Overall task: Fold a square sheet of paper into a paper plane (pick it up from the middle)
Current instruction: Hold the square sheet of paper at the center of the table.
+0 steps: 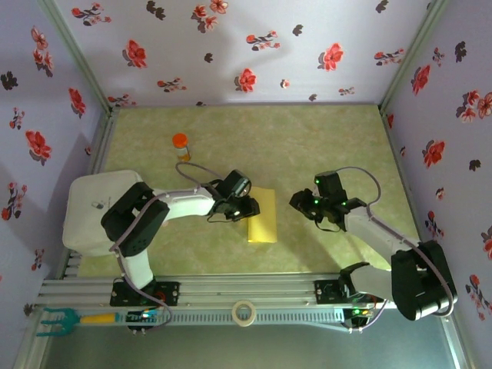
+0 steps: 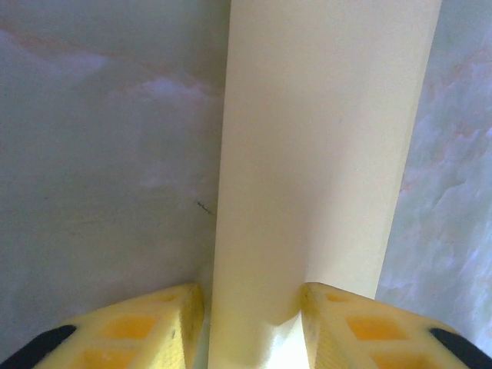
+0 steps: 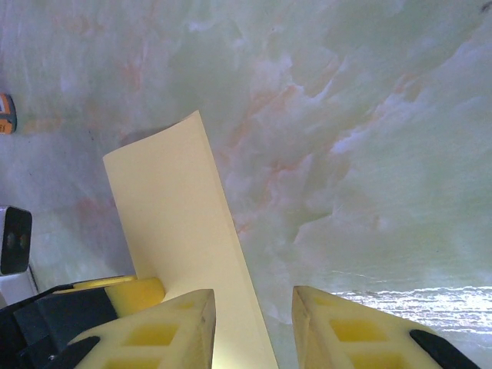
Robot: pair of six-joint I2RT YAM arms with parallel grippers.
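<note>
Paper (image 1: 263,217) lies mid-surface, long axis running near edge to far. My left end effector (image 1: 243,206) straddles its left edge, jaws apart. My right end effector (image 1: 300,202), also apart, stands off to its right.

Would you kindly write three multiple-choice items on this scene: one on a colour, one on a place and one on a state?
1. The paper is: A white; B yellow; C blue.
2. The bottle stands: A on the paper; B on a plate; C on the table, beyond and left of the paper.
3. The paper is now: A a crumpled ball; B a narrow oblong; C a finished dart.

Answers: B, it shows plain yellow from above; C, it stands apart towards the far edge; B, its long straight edges run out from the left gripper.
</note>
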